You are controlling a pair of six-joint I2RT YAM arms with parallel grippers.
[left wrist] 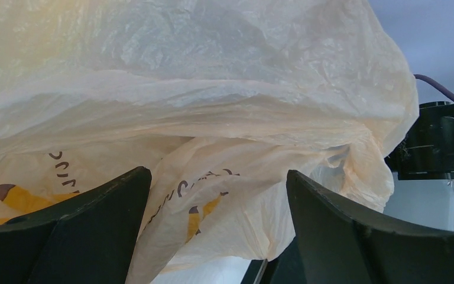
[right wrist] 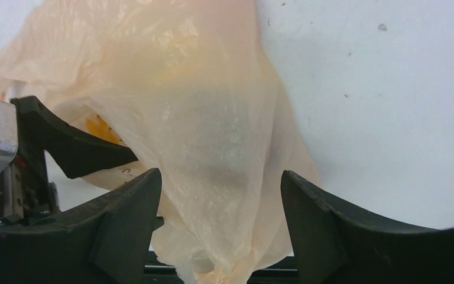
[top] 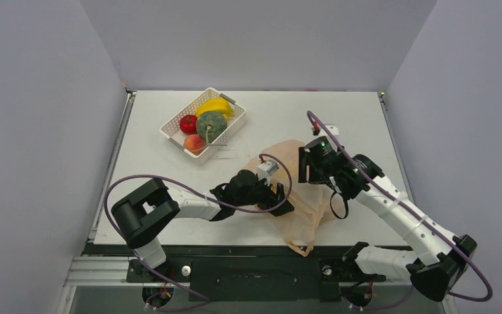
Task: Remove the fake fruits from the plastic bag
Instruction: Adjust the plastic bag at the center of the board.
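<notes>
The pale-orange plastic bag [top: 301, 196] lies crumpled on the table between my two grippers. My left gripper [top: 282, 199] is open at the bag's left side, with a printed fold of the bag [left wrist: 224, 89] lying between its fingers [left wrist: 219, 174]. My right gripper [top: 304, 171] is open over the bag's upper right, and a hanging fold of the bag [right wrist: 213, 106] sits between its fingers [right wrist: 220, 174]. The red apple [top: 188, 123], green melon [top: 211, 125] and yellow bananas [top: 217, 105] lie in the white basket. I see fruit only faintly through the bag, as yellow and dark greenish patches.
The white latticed basket [top: 170, 131] stands at the back left and also holds an orange-pink peach [top: 194, 142]. The left gripper's finger [right wrist: 77, 148] shows in the right wrist view, close to the right gripper. The bag's handle hangs over the table's near edge [top: 299, 247].
</notes>
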